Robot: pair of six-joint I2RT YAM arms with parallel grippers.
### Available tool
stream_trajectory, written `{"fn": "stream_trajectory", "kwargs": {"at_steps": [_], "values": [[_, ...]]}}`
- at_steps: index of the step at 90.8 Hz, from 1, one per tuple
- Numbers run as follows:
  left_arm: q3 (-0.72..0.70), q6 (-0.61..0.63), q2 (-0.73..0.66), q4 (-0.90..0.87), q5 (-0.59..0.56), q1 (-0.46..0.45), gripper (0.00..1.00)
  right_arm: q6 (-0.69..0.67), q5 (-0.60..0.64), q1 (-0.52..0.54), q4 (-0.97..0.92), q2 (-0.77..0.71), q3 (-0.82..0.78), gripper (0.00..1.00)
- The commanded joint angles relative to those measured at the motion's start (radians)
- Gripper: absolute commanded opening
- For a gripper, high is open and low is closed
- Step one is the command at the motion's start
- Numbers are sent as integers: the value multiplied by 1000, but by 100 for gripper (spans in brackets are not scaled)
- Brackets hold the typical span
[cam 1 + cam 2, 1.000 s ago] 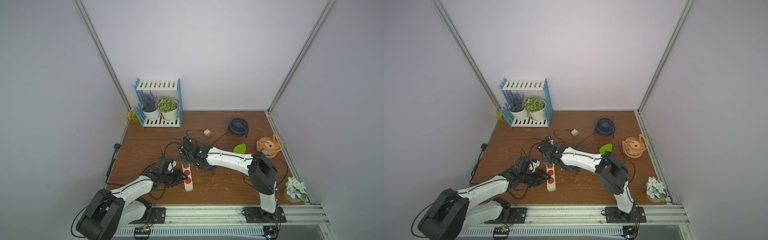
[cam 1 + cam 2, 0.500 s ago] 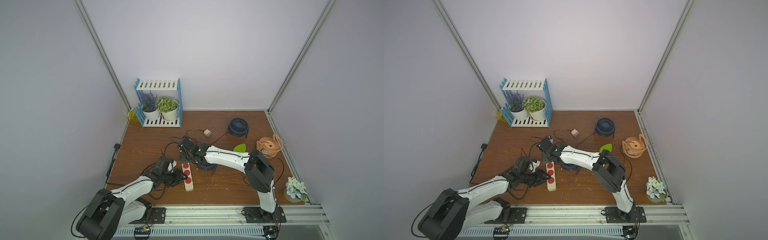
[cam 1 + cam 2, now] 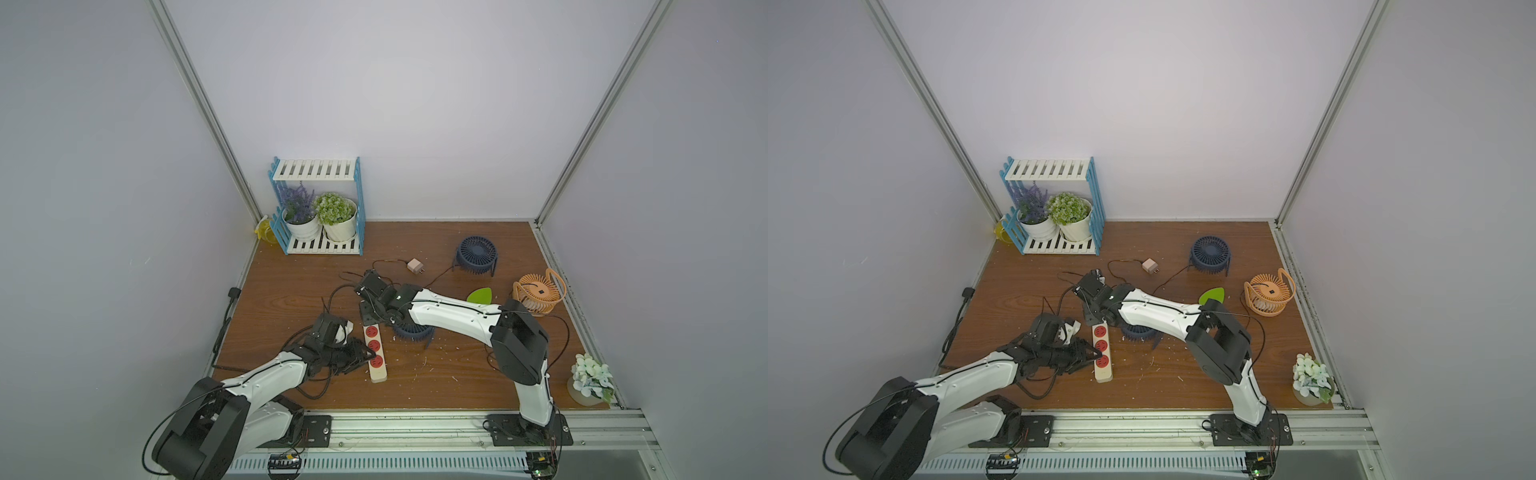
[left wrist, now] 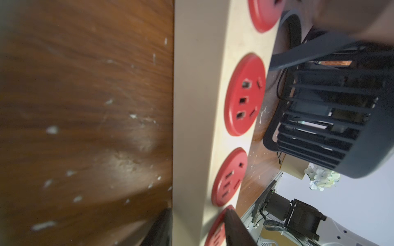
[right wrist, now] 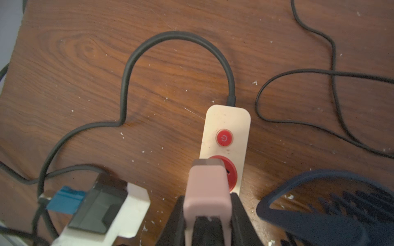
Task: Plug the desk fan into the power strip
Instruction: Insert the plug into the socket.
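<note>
The cream power strip (image 3: 378, 374) (image 3: 1103, 376) with red sockets lies lengthwise at the table's front middle. Its thick black cord (image 5: 170, 36) loops away from the far end. My left gripper (image 3: 371, 355) (image 4: 198, 230) is part open around the power strip's near end, one finger on its side and one on its face. My right gripper (image 3: 367, 314) (image 5: 206, 198) is shut on a pink plug (image 5: 205, 183). The plug hangs over the first red socket (image 5: 231, 174) beside the red power button (image 5: 224, 138). A dark blue desk fan (image 3: 411, 331) (image 5: 330, 208) lies beside the strip under my right arm.
A second dark blue fan (image 3: 476, 252) and an orange fan (image 3: 538, 292) stand at the back right. A loose pink adapter (image 3: 414, 265), thin black cables (image 5: 332, 74), a green leaf shape (image 3: 480, 296), a blue plant shelf (image 3: 318, 208) and a flower pot (image 3: 590, 380) are also here.
My right arm's elbow has swung a little to the left, while the plug stays over the strip's far end. My left gripper has stayed on the strip.
</note>
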Motion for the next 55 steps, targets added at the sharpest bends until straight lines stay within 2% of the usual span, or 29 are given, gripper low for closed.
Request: {"fn": "stream_trajectory", "kwargs": {"at_steps": [1,55], "values": [[-23,7,4,-35,-32,10,42,-19,-2,-2,-31,-31,34,0],[-20,4,0,-34,-32,10,42,-16,-12,-2,-47,12,28,0]]}}
